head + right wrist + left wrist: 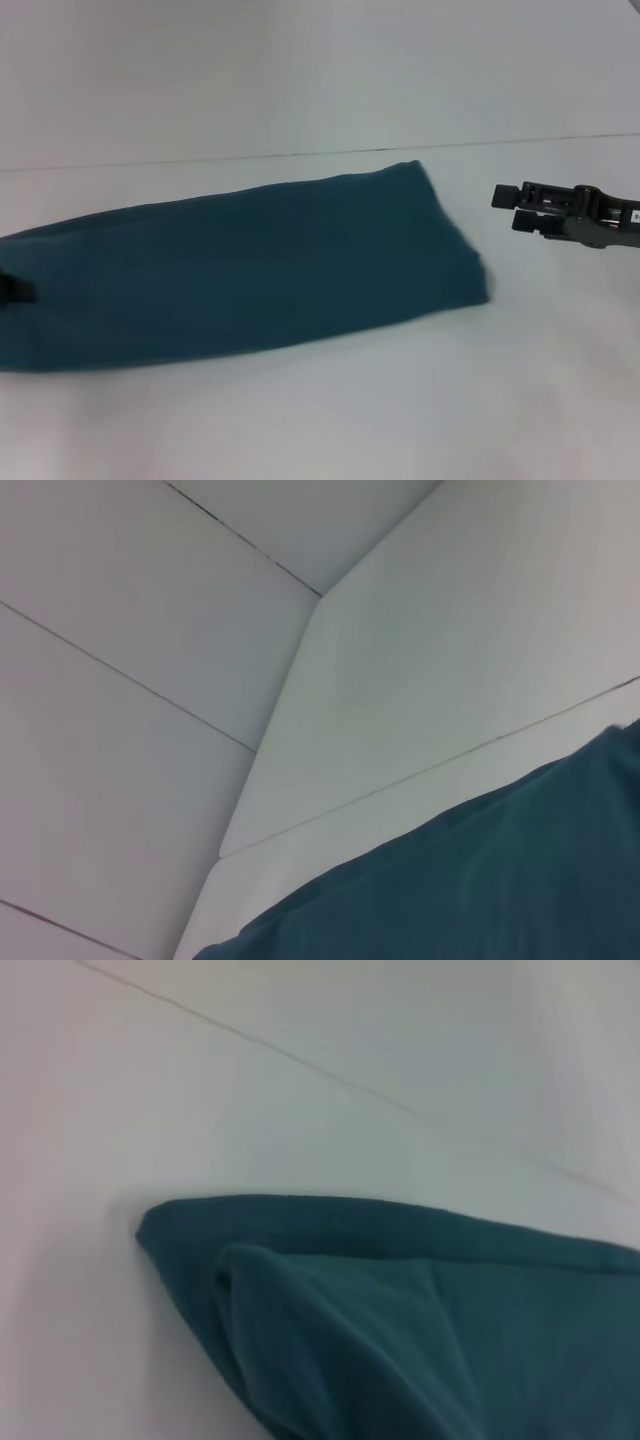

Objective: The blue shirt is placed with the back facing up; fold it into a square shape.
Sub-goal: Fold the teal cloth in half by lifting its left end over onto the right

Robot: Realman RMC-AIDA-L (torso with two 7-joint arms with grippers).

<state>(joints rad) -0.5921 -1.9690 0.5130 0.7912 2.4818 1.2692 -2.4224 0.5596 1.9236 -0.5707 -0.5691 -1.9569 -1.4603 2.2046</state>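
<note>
With the blue shirt [240, 265] lying as a long folded band on the white table [400, 400] just left of our right claw [505, 208], whose jaws are wide open and empty, we should pinch its near end squarely and fold it evenly over.

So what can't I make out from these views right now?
- Left gripper: head view shows only a dark bit at the frame edge by the blue shirt; fingers cut off, grip unknown.
- Shirt's left end: cut off by the head view's edge.
- Right gripper: off the shirt; its wrist view shows no fingers.
- Lettering: none visible.
</note>
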